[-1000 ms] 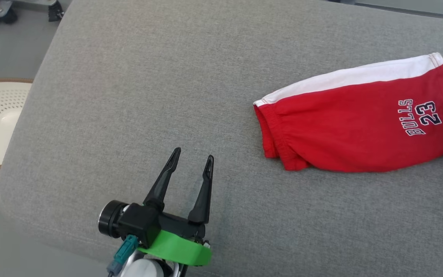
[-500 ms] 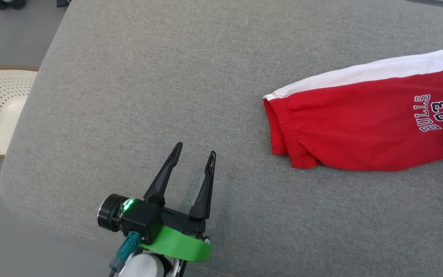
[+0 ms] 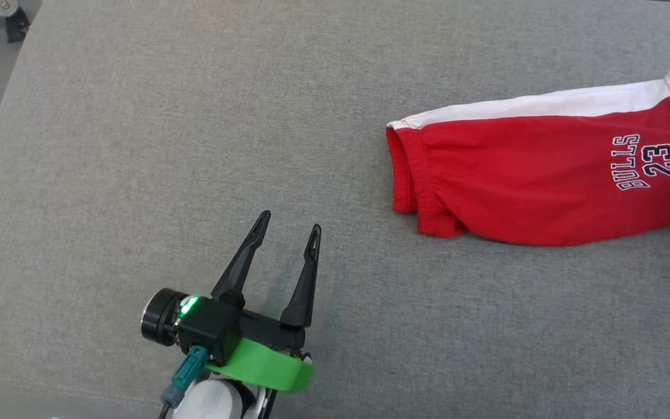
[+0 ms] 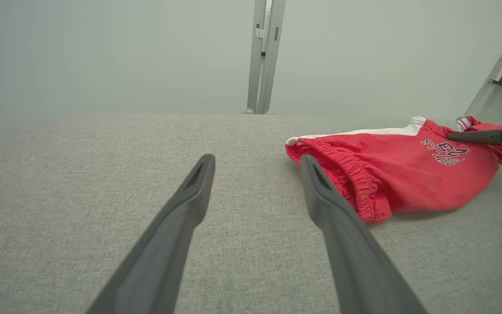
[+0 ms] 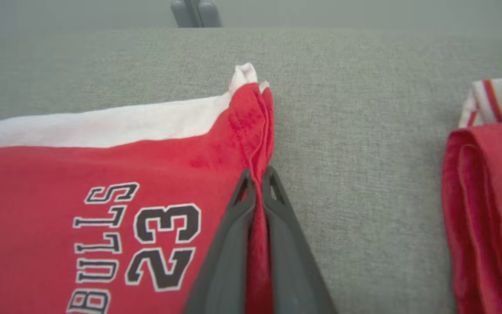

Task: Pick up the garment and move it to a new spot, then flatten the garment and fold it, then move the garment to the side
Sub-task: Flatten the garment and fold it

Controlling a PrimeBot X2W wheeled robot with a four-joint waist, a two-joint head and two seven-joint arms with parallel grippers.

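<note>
Within the last second the right tool [image 5: 257,174] has clamped shut on the hem edge of the red shorts [image 3: 533,180], so the pick-up looks secured and the carry can begin. The left tool [image 3: 287,224] hangs spread wide, well apart from them. The shorts lie on the grey cushion [image 3: 195,116] to the robot's right, long axis running left to right, waistband pointing left and printed hem right.

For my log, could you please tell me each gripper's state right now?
Left gripper: open, empty.
Right gripper: shut on the shorts.
</note>
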